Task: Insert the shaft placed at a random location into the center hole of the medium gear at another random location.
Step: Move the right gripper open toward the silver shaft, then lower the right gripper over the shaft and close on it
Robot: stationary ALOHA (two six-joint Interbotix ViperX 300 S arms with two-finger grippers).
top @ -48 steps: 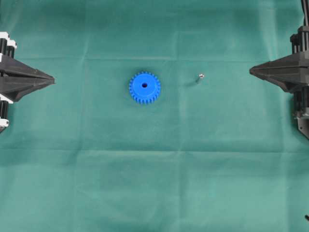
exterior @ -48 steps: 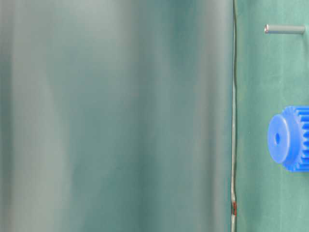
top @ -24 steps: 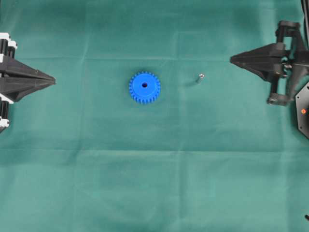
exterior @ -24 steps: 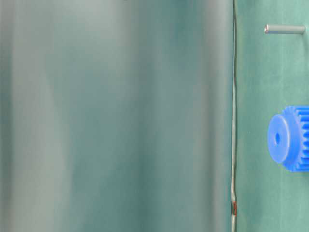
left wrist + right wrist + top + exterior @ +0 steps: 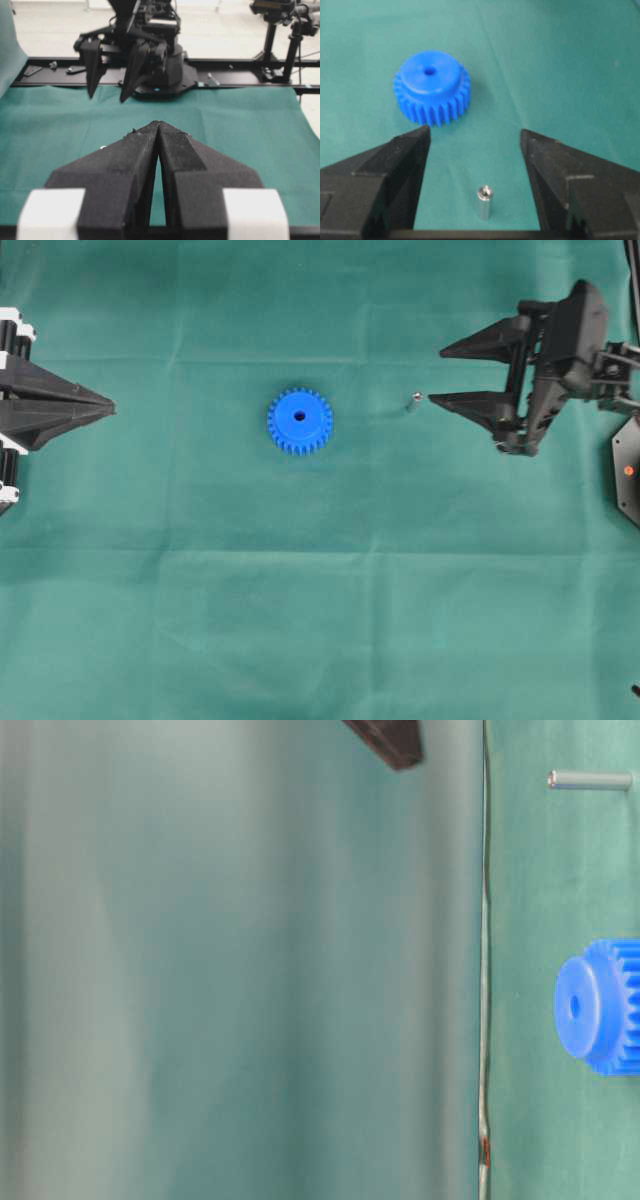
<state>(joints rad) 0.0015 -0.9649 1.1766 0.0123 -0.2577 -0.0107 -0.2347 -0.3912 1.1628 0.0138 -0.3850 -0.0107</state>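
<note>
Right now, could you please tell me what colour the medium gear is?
Bright blue. The medium gear shows best in the right wrist view, lying on the green cloth.

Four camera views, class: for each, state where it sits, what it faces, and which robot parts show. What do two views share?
Overhead: above, looking down on the cloth, gear, pin, both grippers.
Table-level: low, image turned sideways; gear, pin, one dark jaw tip.
Left wrist: behind the shut left gripper, facing the right gripper.
Right wrist: between open jaws, facing pin and gear.
Overhead and right wrist share gear and pin.
</note>
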